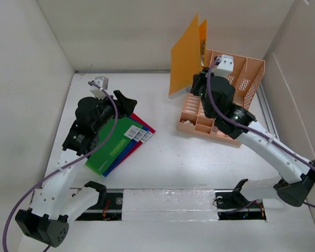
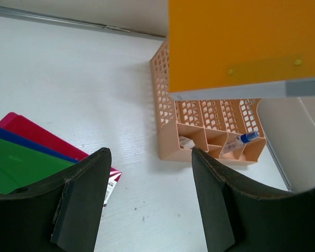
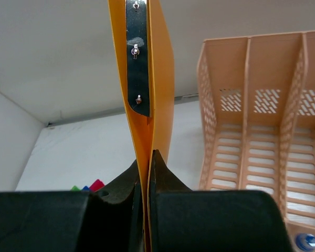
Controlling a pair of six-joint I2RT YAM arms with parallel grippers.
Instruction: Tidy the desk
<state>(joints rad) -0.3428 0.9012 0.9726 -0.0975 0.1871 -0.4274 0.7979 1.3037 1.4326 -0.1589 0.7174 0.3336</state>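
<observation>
My right gripper is shut on an orange folder, holding it upright in the air just left of the peach file rack. In the right wrist view the folder stands edge-on between my fingertips, with the rack to its right. My left gripper is open and empty over the white desk, at the far end of a stack of green, blue and red folders. The left wrist view shows the stack at lower left and the orange folder above.
The rack's low front tray holds a blue-capped pen and small items. White wall panels close the desk on the left, back and right. A taped strip runs along the near edge between the arm bases.
</observation>
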